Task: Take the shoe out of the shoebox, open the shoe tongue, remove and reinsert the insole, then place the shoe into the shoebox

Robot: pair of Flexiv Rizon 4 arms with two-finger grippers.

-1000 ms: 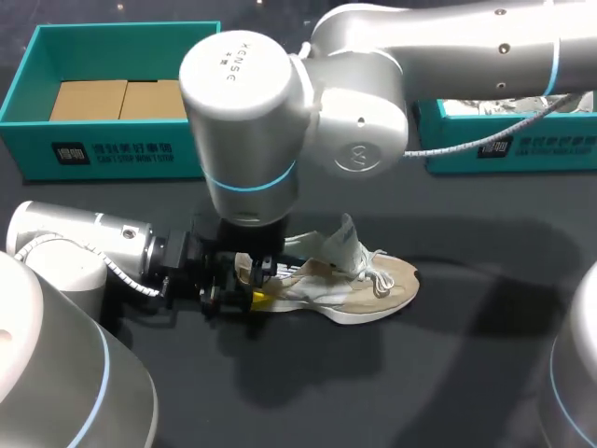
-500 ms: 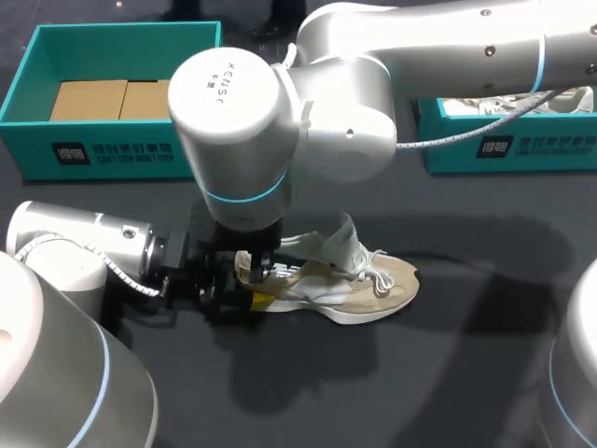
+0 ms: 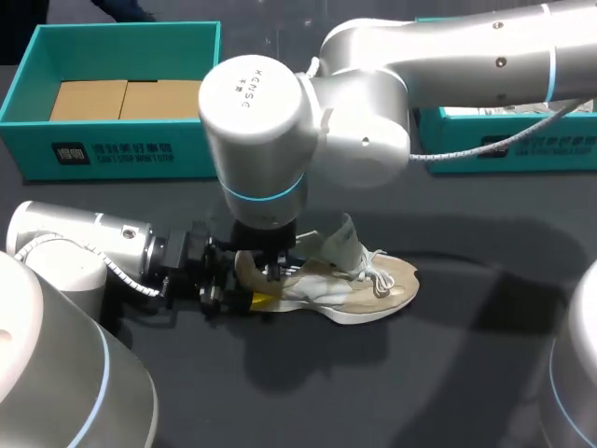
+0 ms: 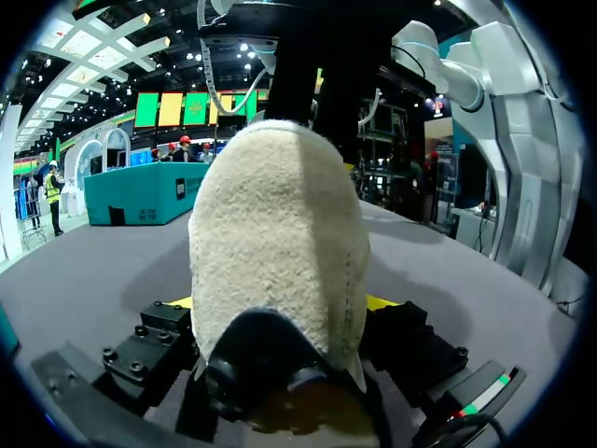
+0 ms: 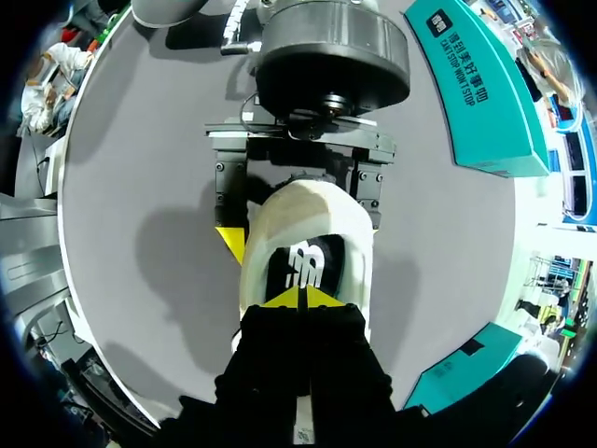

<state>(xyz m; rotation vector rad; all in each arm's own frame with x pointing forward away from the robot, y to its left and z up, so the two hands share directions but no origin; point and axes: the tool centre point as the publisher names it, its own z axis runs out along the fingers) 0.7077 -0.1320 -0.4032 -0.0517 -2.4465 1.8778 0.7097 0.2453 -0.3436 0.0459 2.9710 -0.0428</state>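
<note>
Left tool [image 4: 282, 302] clenched on shoe [image 3: 364, 285] heel, steadying it on worktop [image 3: 448, 373] | my right tool [image 5: 303, 297] above shoe's opening, tips pinched together over insole [image 5: 303, 266], for pulling or reseating it, I judge

L pincer [image 3: 245, 298] clamped on shoe [image 3: 378, 291], R pincer [image 5: 303, 298] closed, vertical

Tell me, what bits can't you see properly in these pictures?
Head view: the right arm covers most of the right tool and part of one shoebox.
Left wrist view: the shoe heel hides its toe and the right tool's tips.
Insole underside: hidden in every view.
</note>
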